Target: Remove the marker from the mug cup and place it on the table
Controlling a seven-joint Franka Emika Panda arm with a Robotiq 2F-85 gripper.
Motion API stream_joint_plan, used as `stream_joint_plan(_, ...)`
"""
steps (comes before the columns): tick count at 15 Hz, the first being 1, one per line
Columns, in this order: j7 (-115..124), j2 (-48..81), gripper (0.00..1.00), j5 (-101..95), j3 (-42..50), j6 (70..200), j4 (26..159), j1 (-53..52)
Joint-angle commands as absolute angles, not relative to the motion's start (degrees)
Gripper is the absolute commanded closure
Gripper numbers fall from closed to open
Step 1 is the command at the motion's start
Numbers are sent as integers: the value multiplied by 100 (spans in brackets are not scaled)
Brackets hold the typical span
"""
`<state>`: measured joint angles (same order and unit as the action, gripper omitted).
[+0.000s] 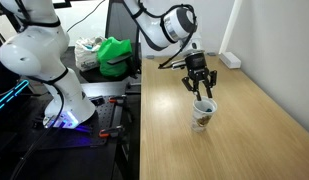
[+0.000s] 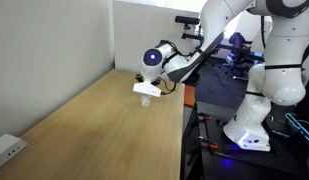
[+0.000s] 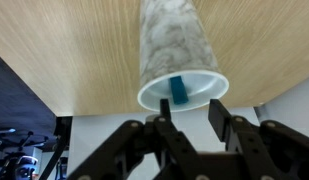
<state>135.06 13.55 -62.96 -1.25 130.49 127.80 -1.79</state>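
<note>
- Tool (image 3: 191,128): jaws part open, empty, directly above the cup (image 3: 179,55).
- Marker (image 3: 180,90): inside the cup on the counter (image 3: 64,50), at 12 o'clock from the tool in the wrist view, long axis roughly upright.

Tan table (image 1: 256,125) with one cup on it.
The cup (image 1: 202,113) stands upright, clear of the edges; a white box (image 2: 6,150) sits by a corner.

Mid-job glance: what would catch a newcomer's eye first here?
The white cup stands on the tan table, with the gripper hovering open right above it. In the wrist view, a blue-green marker sits inside the cup. A bright green bag lies beyond the table's edge.
</note>
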Motion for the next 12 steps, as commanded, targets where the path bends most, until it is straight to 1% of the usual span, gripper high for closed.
stream_joint_plan(1,13463,1364,54,-6183,-41,13272,12807,-125)
stream_joint_plan(4,13444,1394,56,-6161,2,13309,12790,-112)
stream_joint_plan(5,13435,1405,59,-6155,14,13325,12784,-107)
stream_joint_plan(6,13427,1411,58,-6146,24,13337,12780,-102)
stream_joint_plan(7,13420,1423,59,-6141,34,13354,12770,-94)
stream_joint_plan(12,13366,1463,60,-6098,52,13395,12735,-75)
